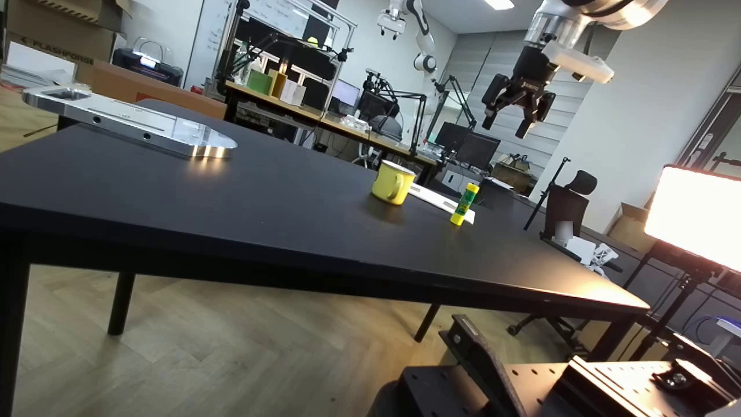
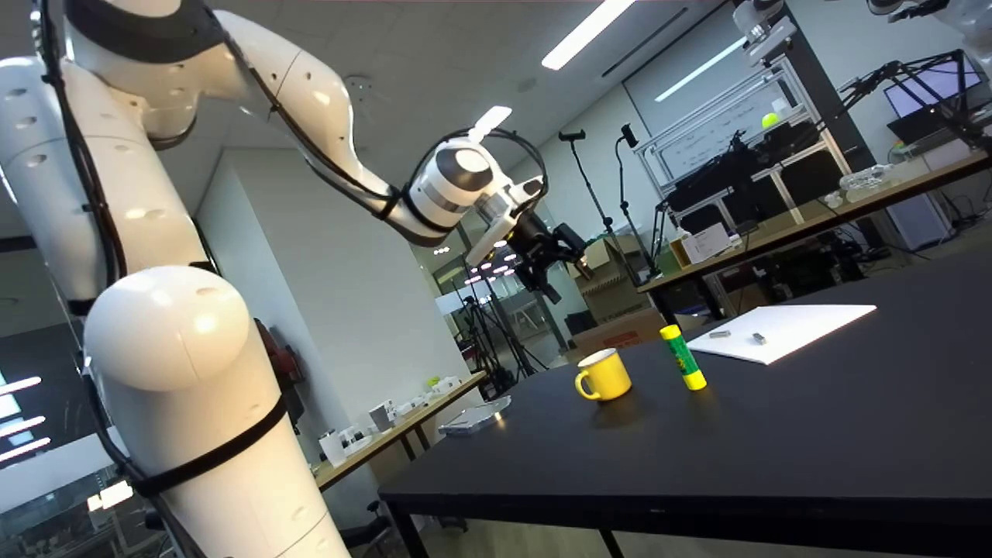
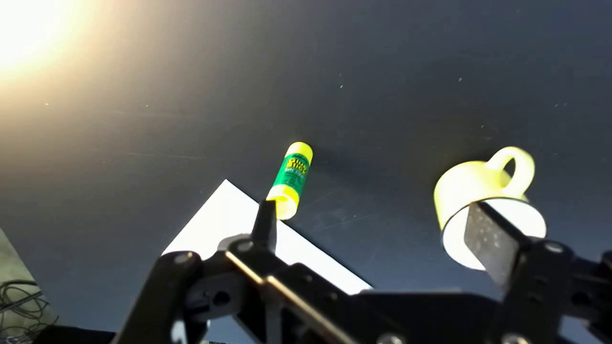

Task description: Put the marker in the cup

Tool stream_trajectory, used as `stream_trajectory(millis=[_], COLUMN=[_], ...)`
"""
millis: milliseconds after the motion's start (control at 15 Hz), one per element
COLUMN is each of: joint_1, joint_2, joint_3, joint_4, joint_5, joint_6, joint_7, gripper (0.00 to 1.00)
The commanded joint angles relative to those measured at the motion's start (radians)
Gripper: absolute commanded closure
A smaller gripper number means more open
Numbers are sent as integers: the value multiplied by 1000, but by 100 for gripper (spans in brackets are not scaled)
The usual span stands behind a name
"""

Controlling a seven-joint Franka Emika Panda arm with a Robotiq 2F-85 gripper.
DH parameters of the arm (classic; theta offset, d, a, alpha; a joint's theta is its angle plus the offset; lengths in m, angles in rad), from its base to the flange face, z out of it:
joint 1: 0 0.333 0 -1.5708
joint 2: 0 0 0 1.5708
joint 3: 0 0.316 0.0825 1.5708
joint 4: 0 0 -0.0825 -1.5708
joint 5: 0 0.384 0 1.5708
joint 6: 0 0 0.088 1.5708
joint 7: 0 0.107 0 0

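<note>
Pincer (image 3: 373, 205) spread wide, green glue stick (image 3: 292, 176) upright well below, yellow cup (image 3: 464, 185) nearby

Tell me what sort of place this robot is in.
Most likely a robotics lab: another robot arm shows in the background, along with computer monitors and a bright panel light.

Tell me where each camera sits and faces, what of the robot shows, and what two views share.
In an exterior view: low, tilted, facing across the flat black table; upper right, black two-fingered gripper and part of the jointed white arm.
In an exterior view: low, tilted, beside the arm, whose thick white links dominate the left; it faces over the table.
Wrist view: above the table, looking down; both slim dark fingers enter from the bottom.
Both exterior views share the gripper, squat yellow cup and green-and-yellow glue stick.
</note>
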Motion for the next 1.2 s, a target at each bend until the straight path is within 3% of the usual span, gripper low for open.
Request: stream_trajectory(millis=[0,267,533,800,1133], joint_1=[23,18,17,28,54], joint_2=[227,400,517,586,599], joint_3=[-67,-124,-148,-152,-156], joint_4=[255,462,582,621,587], joint_5=[50,144,209,241,249], joint_6=[-57,-115,-147,-162,-187], joint_7=[4,-29,-31,-20,4], gripper=[0,0,0,0,0])
